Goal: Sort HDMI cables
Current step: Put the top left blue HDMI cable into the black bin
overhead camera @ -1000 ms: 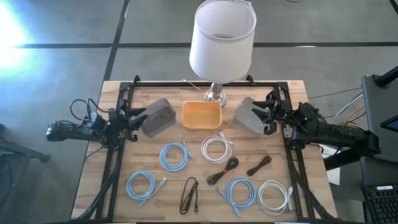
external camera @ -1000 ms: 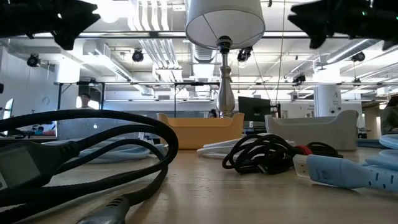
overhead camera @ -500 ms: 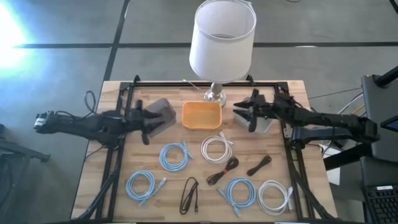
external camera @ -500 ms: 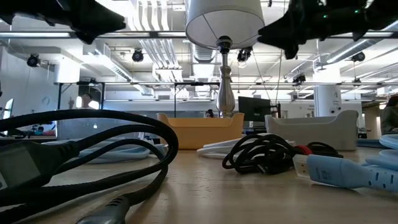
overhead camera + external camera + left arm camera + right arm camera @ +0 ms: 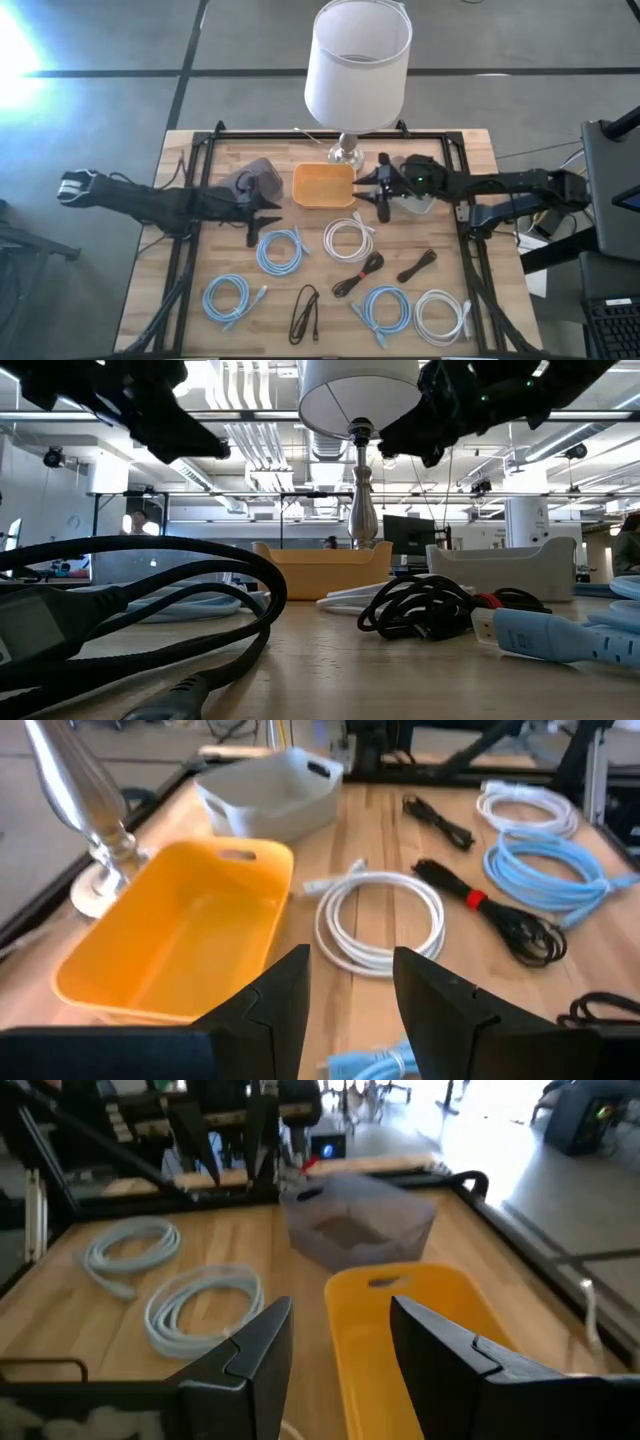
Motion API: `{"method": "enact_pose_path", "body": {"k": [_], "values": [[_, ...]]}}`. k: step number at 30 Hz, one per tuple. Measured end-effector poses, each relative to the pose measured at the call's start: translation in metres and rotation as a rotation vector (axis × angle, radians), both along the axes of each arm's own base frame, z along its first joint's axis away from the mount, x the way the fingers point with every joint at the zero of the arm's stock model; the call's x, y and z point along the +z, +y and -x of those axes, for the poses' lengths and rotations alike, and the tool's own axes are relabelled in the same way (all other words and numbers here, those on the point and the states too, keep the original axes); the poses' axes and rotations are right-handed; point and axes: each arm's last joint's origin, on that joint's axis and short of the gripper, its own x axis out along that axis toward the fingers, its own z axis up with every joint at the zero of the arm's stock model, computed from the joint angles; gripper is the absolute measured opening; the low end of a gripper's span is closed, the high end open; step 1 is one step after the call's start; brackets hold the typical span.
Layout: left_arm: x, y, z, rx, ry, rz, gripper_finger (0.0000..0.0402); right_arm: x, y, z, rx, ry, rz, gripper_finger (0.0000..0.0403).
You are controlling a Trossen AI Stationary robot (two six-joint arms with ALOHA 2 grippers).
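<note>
Left gripper [image 5: 250, 212] has swung inward from grey tray [image 5: 262, 178] — fingers apart, empty, above blue loop [image 5: 279, 249]. Right gripper [image 5: 384, 195] likewise moved in beside orange tray [image 5: 323, 185] — fingers apart, empty. Eight cables on worktop [image 5: 180, 300], none sorted; reach phase.

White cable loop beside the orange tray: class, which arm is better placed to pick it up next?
Probably the right. Its open claw hangs just beside the white cable loop. The left claw, also open, is nearer a light blue loop.
</note>
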Motion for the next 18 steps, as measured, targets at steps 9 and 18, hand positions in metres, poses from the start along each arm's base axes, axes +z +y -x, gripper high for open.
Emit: {"method": "enact_pose_path", "body": {"k": [9,18], "values": [[-0.03,-0.002,-0.019,-0.013,0.168,-0.001,0.0149,-0.024,-0.003,-0.029,0.01,0.115,-0.027,0.0151],[-0.064,-0.004,-0.035,-0.018,0.341,-0.019,0.0149,-0.04,-0.005,-0.053,0.019,0.179,-0.039,0.014]]}}
